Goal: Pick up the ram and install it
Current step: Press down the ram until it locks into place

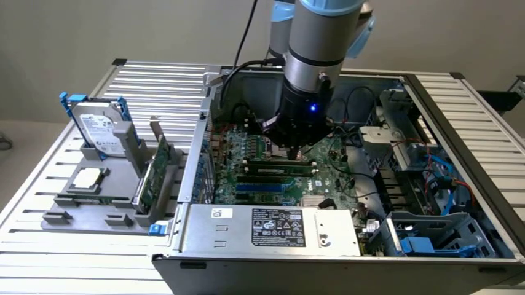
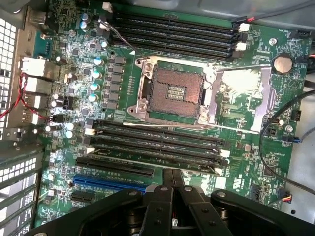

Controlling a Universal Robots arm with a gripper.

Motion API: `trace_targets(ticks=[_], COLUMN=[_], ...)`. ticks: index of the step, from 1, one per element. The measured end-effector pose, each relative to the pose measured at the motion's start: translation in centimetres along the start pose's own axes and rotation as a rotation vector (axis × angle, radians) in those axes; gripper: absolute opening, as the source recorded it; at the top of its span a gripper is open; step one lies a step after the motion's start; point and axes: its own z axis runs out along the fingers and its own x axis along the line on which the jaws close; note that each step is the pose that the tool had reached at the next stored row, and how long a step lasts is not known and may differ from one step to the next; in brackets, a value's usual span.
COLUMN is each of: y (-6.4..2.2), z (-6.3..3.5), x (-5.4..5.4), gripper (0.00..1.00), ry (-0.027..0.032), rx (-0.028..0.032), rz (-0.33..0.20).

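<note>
The claw (image 2: 173, 174), fingers pressed together on nothing, hangs right over the ram (image 1: 275, 165), a long narrow green circuit-board stick standing in a black motherboard slot, its long axis running crosswise beneath the fingertips

The motherboard carries eight long black memory slots: four (image 2: 157, 145) just beside the claw (image 2: 173, 173) and four (image 2: 172, 32) farther off, with one processor socket (image 2: 173, 93) between them. One ram (image 1: 275, 165) lies under the claw. Well away from it stand one hard drive (image 1: 100, 130) and one expansion card (image 1: 157, 169).
</note>
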Motion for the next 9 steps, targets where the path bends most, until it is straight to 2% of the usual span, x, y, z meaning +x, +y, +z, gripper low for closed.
trace_targets(ticks=[9], y=[0.05], z=[0.01], x=[0.5], gripper=[0.11], ry=[-0.0036], rx=[-0.0011], rz=[0.066])
